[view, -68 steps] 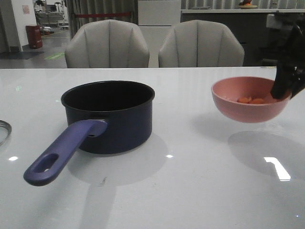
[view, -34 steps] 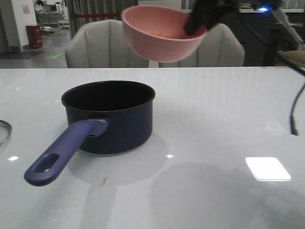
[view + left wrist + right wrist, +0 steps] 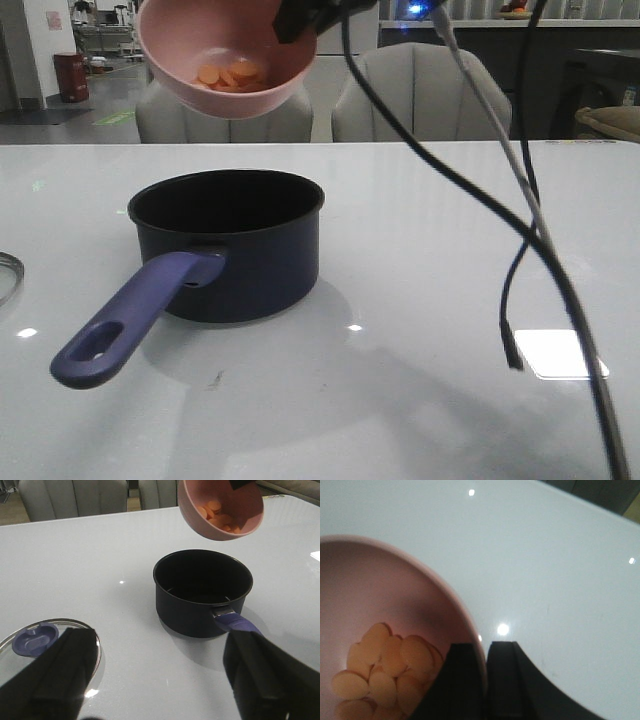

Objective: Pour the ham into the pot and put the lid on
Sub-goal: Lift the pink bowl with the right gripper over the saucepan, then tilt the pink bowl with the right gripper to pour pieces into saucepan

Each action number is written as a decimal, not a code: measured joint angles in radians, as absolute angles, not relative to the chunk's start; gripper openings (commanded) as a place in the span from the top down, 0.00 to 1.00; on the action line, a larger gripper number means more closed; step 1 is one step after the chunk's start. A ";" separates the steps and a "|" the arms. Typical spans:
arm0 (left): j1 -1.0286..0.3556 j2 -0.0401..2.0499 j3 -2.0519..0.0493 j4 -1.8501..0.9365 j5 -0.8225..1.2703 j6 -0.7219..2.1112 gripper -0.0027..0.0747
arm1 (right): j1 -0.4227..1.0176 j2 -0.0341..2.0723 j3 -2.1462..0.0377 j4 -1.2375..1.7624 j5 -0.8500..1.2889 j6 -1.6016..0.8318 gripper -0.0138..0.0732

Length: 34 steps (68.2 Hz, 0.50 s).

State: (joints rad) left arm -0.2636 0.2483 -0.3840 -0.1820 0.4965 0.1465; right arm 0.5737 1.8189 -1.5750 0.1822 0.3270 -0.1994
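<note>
Lid (image 3: pixel 47 641): flat on the table at the near left, knob up, well apart from the pot, untouched.
Left gripper (image 3: pixel 155 680): low over the near table, fingers spread wide, holding nothing.
Pot (image 3: pixel 228 240): upright at centre-left, handle pointing near-left; the inside looks dark and bare.
Bowl (image 3: pixel 225 55): pink, held in the air above the pot's far side, tipped with its mouth facing near.
Ham (image 3: pixel 228 75): orange slices, all in the bowl's low side.
Right gripper (image 3: pixel 485 680): fingers pinched on the bowl's rim, one inside, one outside.
Progress: bowl is over the pot; the pour appears unstarted, and covering with the lid remains.
</note>
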 measured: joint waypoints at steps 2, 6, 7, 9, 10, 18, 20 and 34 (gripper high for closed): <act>-0.264 0.248 -0.384 -0.182 0.496 0.147 0.25 | 0.580 1.812 -1.549 0.174 0.258 -0.199 0.68; -0.264 0.248 -0.384 -0.182 0.496 0.147 0.25 | 0.586 1.800 -1.490 0.166 0.143 -0.199 0.68; -0.264 0.248 -0.384 -0.182 0.496 0.147 0.25 | 0.589 1.796 -1.475 0.164 0.112 -0.199 0.68; -0.264 0.248 -0.384 -0.182 0.496 0.147 0.25 | 0.589 1.791 -1.442 0.163 0.051 -0.199 0.68; -0.264 0.248 -0.384 -0.182 0.496 0.147 0.25 | 0.591 1.788 -1.425 0.161 0.020 -0.199 0.68; -0.264 0.248 -0.384 -0.182 0.496 0.147 0.25 | 0.599 1.775 -1.308 0.161 -0.212 -0.238 0.68; -0.264 0.248 -0.384 -0.182 0.496 0.147 0.25 | 0.601 1.775 -1.286 0.161 -0.270 -0.259 0.68; -0.264 0.248 -0.384 -0.182 0.496 0.147 0.25 | 0.640 1.779 -1.224 0.163 -0.441 -0.496 0.68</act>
State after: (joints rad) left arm -0.2636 0.2483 -0.3840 -0.1820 0.4965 0.1465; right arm 0.6402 1.7786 -1.2241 0.1633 -0.4410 -0.4959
